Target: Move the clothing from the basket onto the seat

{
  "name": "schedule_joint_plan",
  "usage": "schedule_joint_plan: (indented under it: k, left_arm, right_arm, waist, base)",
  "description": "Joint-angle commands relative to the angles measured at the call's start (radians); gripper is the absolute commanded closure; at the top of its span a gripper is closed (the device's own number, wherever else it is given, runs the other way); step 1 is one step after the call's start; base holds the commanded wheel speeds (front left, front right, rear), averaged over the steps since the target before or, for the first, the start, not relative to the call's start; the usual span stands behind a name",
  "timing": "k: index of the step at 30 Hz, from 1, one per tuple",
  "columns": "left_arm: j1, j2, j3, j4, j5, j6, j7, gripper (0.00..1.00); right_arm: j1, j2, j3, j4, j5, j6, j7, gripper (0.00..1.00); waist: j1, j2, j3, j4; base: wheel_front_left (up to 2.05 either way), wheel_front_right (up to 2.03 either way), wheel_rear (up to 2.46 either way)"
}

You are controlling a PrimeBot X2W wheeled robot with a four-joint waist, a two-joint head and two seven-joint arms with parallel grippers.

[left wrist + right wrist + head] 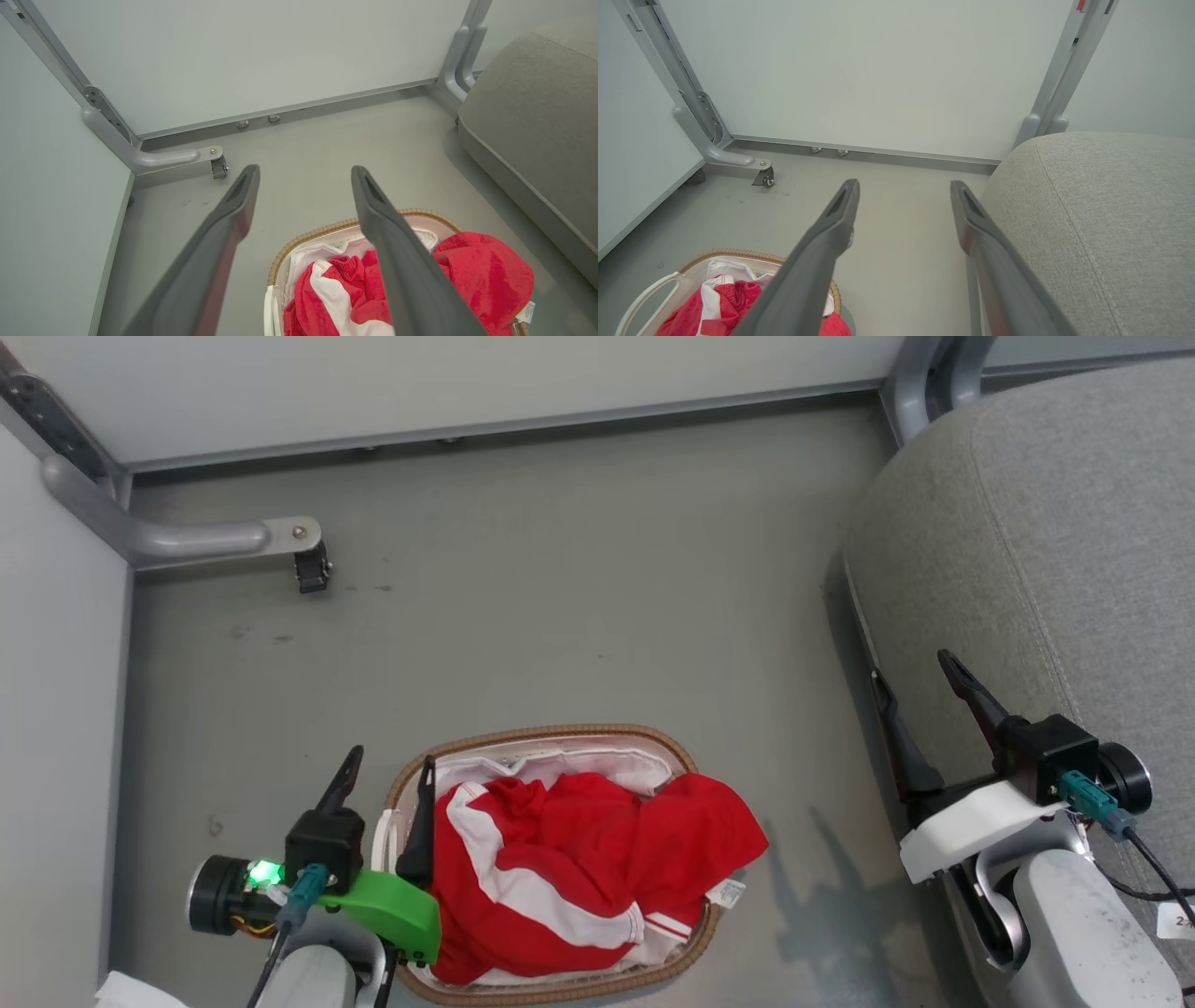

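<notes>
The red clothing (579, 868) with white stripes lies heaped in the oval basket (551, 735) on the floor, one fold hanging over the right rim. My left gripper (390, 770) stands open above the basket's left end, one finger over the rim, nothing between the fingers. In the left wrist view the clothing (481, 275) and basket (322, 231) sit below my left gripper (304, 172). The grey seat (1055, 523) fills the right. My right gripper (910, 667) is open at the seat's left edge; its wrist view shows my right gripper (903, 184) beside the seat (1101, 200), with the clothing (691, 308) at lower left.
White panels wall off the back and left. A grey metal frame leg with a small caster (311, 569) juts out at the back left, and another frame post (910, 383) stands behind the seat. Bare grey floor (560, 597) lies between basket and back wall.
</notes>
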Motion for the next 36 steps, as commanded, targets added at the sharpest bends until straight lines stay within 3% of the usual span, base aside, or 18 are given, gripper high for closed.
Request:
schedule_joint_plan:
  k: [1, 22, 36]
  left_arm:
    - [-0.032, 0.001, -0.016, 0.022, 0.025, -0.006, -0.010, 0.00]
    - [-0.206, 0.021, -0.173, 0.296, -0.053, -0.020, -0.007, 0.00]
    - [-0.309, 0.025, -0.111, 0.438, -0.075, -0.014, -0.007, 0.00]
  right_arm:
    - [-0.020, 0.000, 0.005, -0.007, -0.024, 0.000, -0.009, 0.00]
    - [-0.061, 0.006, 0.003, -0.035, -0.031, 0.000, -0.009, 0.00]
    - [-0.042, -0.007, 0.004, -0.028, -0.026, 0.000, -0.009, 0.00]
  waist:
    - [-0.0001, 0.0000, 0.104, -0.056]
    - [-0.0001, 0.0000, 0.346, -0.125]
    - [-0.0001, 0.0000, 0.454, -0.147]
  base:
    - [0.00, 0.00, 0.00]
    - [0.00, 0.00, 0.00]
    - [0.00, 0.00, 0.00]
